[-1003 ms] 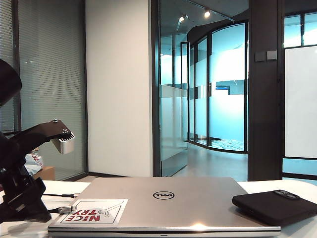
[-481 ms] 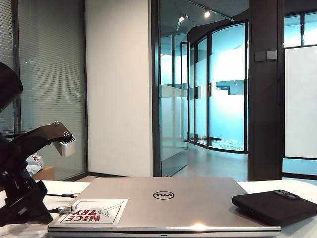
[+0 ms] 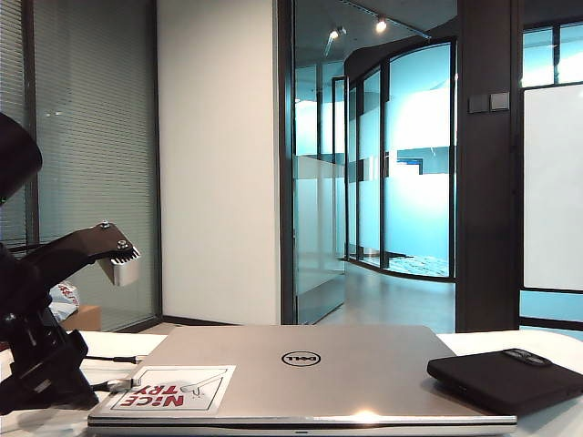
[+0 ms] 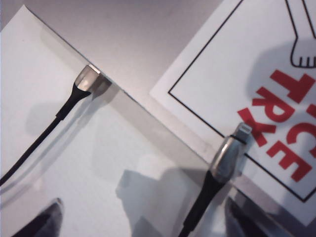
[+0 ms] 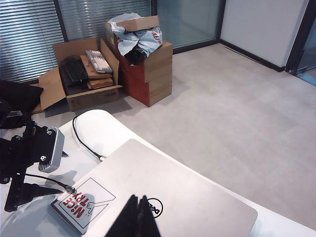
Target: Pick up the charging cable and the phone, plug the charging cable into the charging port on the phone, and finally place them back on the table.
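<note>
- The charging cable (image 4: pixel 224 163) is a thin, limp black cord ending in a small rigid silvery plug. It looks very light, and the cord will likely flop and swing once lifted. The firmest place to take hold is the stiff plug housing just behind the tip; its smooth metal may slip under a shallow pinch.
- Its plug rests on the corner of the silver Dell laptop (image 3: pixel 364 373), tip touching the red-lettered sticker (image 4: pixel 276 98), while the cord trails off the lid onto the white worktop (image 4: pixel 44 89).
- A second black cord (image 4: pixel 79 91) lies beside the laptop's edge, apart from the first, and could be mistaken for it.
- The left pincer (image 4: pixel 140 222) hovers low beside that laptop corner, spread wide, its dark fingertips (image 4: pixel 44 219) flanking the cable's cord just behind the plug, not touching it.
- The phone (image 3: pixel 506 375), a flat, rigid black slab, lies at the laptop's opposite side, partly on the lid. It would best be gripped across its long edges.
- The right pincer (image 5: pixel 136 219) hangs high up, away from the laptop, pressed together and empty.
</note>
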Motion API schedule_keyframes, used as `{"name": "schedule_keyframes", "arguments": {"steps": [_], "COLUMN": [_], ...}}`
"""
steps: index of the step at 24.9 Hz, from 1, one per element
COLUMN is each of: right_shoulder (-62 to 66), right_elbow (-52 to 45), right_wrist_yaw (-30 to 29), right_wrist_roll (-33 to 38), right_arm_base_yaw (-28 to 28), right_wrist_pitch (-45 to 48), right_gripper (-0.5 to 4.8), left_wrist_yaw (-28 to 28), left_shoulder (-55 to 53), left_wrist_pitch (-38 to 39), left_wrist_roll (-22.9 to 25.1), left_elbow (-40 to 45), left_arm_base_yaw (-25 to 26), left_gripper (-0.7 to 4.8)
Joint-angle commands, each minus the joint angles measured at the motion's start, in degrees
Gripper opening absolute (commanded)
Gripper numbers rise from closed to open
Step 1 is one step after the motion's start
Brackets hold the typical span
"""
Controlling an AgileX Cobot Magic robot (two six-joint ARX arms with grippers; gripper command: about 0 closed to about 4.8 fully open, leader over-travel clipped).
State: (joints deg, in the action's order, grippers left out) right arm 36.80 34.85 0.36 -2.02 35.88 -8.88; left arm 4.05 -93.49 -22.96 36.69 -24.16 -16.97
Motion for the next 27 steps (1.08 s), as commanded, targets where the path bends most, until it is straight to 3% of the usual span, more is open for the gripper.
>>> {"name": "schedule_keyframes", "arguments": {"steps": [1,14,19,24,27], "right_shoulder": [-0.13,-0.13,-0.13,-0.13,-0.13], "right_elbow": [0.37,0.37,0.37,0.37,0.37], "right_wrist_yaw": [-0.07,-0.07,-0.07,-0.07,-0.07], "right_wrist_roll": [-0.17,-0.17,-0.17,-0.17,-0.17], "right_arm_base_yaw": [0.07,0.07,0.07,0.07,0.07], "right_wrist_pitch": [1.44,1.44,1.44,1.44,1.44], "right_gripper": [-0.01,-0.01,-0.01,-0.01,-0.01], "left_wrist_yaw": [0.28,0.26,0.26,0.26,0.26], "left_shoulder": [0.02,-3.89,-3.89,-3.89,-3.87], "left_wrist_pitch": [-0.42,-3.54,-4.17,-4.17,-4.48], "left_wrist_roll": [0.46,0.42,0.39,0.35,-0.33], "left_elbow": [-0.09,-0.09,-0.09,-0.09,-0.09], "left_arm_base_yaw": [0.02,0.02,0.02,0.02,0.02], "left_gripper": [4.18,4.17,3.11,1.42,1.29]}}
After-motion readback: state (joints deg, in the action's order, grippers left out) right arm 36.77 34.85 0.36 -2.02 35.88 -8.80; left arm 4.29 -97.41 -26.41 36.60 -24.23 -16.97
